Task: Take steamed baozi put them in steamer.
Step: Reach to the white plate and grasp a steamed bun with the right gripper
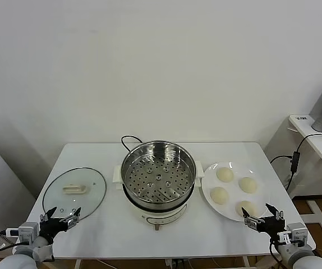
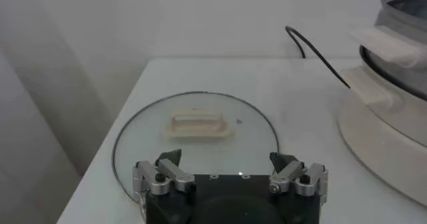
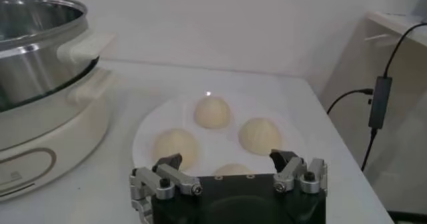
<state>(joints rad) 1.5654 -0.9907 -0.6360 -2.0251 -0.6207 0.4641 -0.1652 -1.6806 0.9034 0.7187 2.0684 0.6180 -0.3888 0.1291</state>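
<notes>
Several pale steamed baozi (image 1: 225, 174) lie on a round white plate (image 1: 208, 185) to the right of the steamer (image 1: 159, 178), a steel pot with a perforated tray and white base. The right wrist view shows the baozi (image 3: 212, 112) just ahead of my right gripper (image 3: 227, 162), which is open and holds nothing. In the head view that gripper (image 1: 261, 215) hangs at the table's front right, close to the nearest bun (image 1: 246, 209). My left gripper (image 1: 61, 215) is open and empty at the front left, over the near rim of the glass lid (image 1: 74, 190).
A black power cord (image 1: 128, 140) runs behind the steamer. The lid's white handle (image 2: 197, 124) lies ahead of the left gripper (image 2: 228, 162). A side desk with cables (image 1: 312, 140) stands to the far right, off the table.
</notes>
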